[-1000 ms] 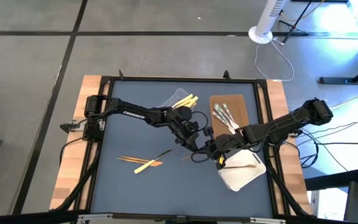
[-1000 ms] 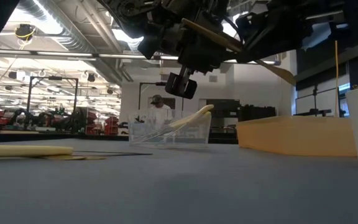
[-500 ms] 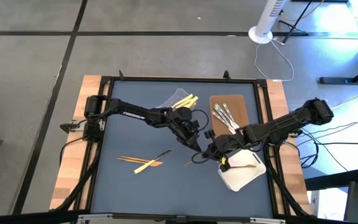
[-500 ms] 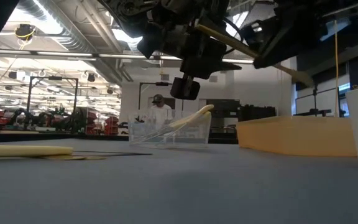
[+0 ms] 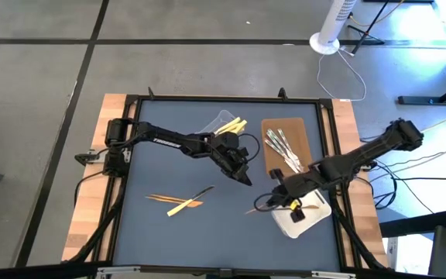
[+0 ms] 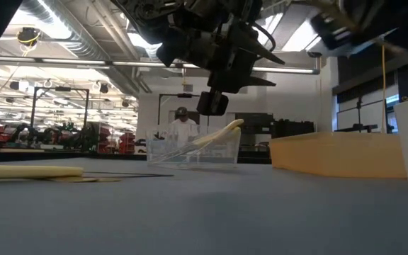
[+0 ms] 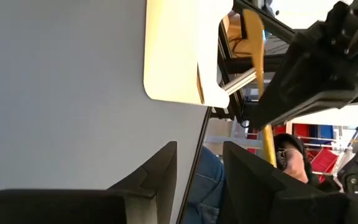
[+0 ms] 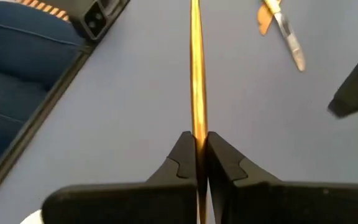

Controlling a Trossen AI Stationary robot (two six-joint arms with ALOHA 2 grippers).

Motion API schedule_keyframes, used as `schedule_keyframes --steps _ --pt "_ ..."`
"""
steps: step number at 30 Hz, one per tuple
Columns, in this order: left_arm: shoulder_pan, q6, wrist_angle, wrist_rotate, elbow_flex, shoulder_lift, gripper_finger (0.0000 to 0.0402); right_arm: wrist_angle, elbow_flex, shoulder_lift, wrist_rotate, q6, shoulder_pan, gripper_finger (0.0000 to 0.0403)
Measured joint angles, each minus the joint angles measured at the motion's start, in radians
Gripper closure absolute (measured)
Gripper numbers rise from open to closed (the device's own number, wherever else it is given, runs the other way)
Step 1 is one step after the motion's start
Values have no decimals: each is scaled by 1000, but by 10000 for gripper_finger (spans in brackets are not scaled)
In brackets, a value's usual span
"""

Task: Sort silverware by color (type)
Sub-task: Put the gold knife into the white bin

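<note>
Silverware piece, orange-brown utensil [image 5: 255, 208]: high view, pinched in the right pincer [image 5: 276, 203], jutting ahead of it over the bench [image 5: 161, 147], white tray [image 5: 304, 221] just behind. Left pincer [image 5: 246, 179] hangs nearby, holding nothing.

Low view: left pincer [image 6: 250, 67] above the bench, fingers apart.

Left wrist view: gap shows between its fingers [image 7: 160, 171], nothing in it.

Right wrist view: fingers [image 8: 180, 158] pressed onto the thin utensil [image 8: 195, 68] near one end. Likely light, stiff, narrow; an end grip may let it swivel, mid-handle safer.
</note>
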Motion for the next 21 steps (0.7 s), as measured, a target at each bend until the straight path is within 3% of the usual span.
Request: schedule_keyframes --steps 6,21 --pt "-9 1 0 -2 0 0 278 -77 -1 -62 27 151 90 401" --pt "-45 2 0 -4 0 0 278 -35 -203 -188 364 537 348 402"
